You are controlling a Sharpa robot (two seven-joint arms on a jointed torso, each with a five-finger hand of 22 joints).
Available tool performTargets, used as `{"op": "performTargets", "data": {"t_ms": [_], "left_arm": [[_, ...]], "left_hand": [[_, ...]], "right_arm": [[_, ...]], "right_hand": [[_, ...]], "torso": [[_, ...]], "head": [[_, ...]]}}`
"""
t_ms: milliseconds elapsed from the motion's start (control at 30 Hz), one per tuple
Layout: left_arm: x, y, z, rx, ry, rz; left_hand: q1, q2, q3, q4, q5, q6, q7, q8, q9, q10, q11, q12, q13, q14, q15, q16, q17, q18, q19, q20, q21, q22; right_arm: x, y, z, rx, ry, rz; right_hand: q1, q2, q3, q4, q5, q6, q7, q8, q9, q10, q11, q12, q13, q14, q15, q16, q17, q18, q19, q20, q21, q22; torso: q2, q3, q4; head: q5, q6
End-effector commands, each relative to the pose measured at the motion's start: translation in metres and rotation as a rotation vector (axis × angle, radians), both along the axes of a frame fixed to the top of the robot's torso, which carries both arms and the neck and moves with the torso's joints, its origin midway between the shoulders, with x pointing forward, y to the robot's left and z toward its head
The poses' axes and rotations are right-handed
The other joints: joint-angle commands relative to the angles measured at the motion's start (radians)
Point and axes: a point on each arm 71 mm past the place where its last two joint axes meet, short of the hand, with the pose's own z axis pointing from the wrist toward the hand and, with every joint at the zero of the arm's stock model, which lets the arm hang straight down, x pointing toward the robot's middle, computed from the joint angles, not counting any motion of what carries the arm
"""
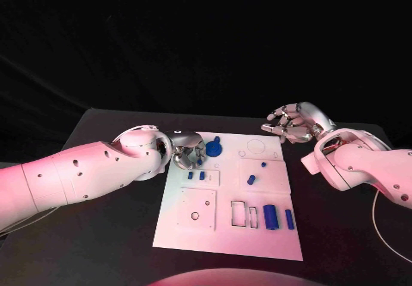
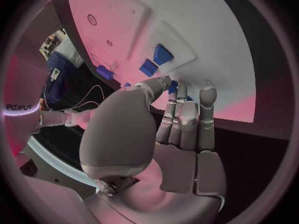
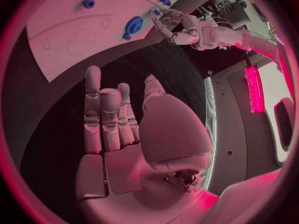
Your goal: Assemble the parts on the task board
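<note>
Black table (image 1: 103, 238) under a dark background carries the white task board (image 1: 227, 235) at its middle, lying flat with its long side running away from the robot. Blue parts sit on the board: a large rounded part (image 1: 213, 146) near the far left corner, two small pegs (image 1: 196, 176) side by side in a marked rectangle left of centre, a short peg (image 1: 250, 179) near the middle with a tiny one (image 1: 262, 164) just beyond it, and two long bars (image 1: 270, 216) standing side by side toward the near right, next to a pair of dark outlined slots (image 1: 238, 214). The left hand (image 1: 187, 152) hangs over the board's far left edge, just beside the large rounded part, its fingers curled down toward the surface; in the left wrist view its fingertips (image 2: 181, 92) come close to a small blue piece (image 2: 172, 86), but whether they pinch it cannot be told. The right hand (image 1: 292, 123) is raised past the board's far right corner, off the board, fingers loosely curled and apart, holding nothing
</note>
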Motion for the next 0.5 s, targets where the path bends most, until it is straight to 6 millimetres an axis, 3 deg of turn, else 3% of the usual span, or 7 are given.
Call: {"op": "performTargets", "data": {"t_ms": [33, 267, 500], "left_arm": [[-0.0002, -0.0005, 0.0, -0.004, 0.005, 0.003], [0.0004, 0.0008, -0.0003, -0.002, 0.004, 0.01], [0.0007, 0.0032, -0.0001, -0.004, 0.0, 0.017]], "left_hand": [[-0.011, 0.0, -0.002, 0.004, -0.004, -0.01, -0.001, -0.008, -0.002, -0.012, 0.001, -0.008, -0.002, -0.01, 0.002, -0.007, -0.006, -0.014, -0.002, 0.006, -0.004, -0.002], [-0.012, -0.003, -0.002, 0.006, -0.004, -0.016, -0.002, -0.015, -0.003, -0.024, 0.006, -0.015, -0.003, -0.013, 0.007, -0.008, -0.013, -0.014, -0.002, 0.009, -0.006, -0.003], [-0.016, -0.011, -0.007, 0.012, -0.004, -0.029, -0.008, -0.031, -0.004, -0.06, 0.02, -0.037, -0.01, -0.016, 0.019, -0.008, -0.021, -0.014, -0.003, 0.019, -0.011, -0.008]], "right_arm": [[-0.0003, 0.0006, 0.0004, -0.003, -0.008, 0.005], [-0.0004, 0.0001, 0.0003, -0.004, -0.006, 0.004], [-0.0002, -0.0009, -0.0004, -0.015, 0.0, 0.008]], "right_hand": [[0.003, 0.0, -0.005, 0.0, -0.002, -0.001, 0.004, 0.006, -0.001, -0.008, 0.002, -0.007, -0.002, -0.006, 0.001, -0.007, -0.003, 0.012, 0.004, 0.005, -0.005, -0.002], [0.003, -0.001, -0.005, 0.0, -0.002, -0.003, 0.004, 0.007, -0.001, -0.009, 0.003, -0.008, -0.005, -0.008, 0.001, -0.015, -0.009, 0.012, 0.004, 0.006, -0.008, -0.004], [0.007, -0.002, -0.01, 0.0, -0.002, -0.005, 0.008, 0.016, -0.004, -0.037, 0.007, -0.059, -0.058, -0.03, 0.006, -0.112, -0.078, 0.012, 0.003, 0.011, -0.044, -0.032]], "torso": [[0.0, 0.0004, -0.0002], [0.0, 0.0002, -0.0007], [0.0, 0.0001, -0.0001]], "head": [[0.0, 0.0], [0.0, 0.001], [0.0, 0.001]]}}
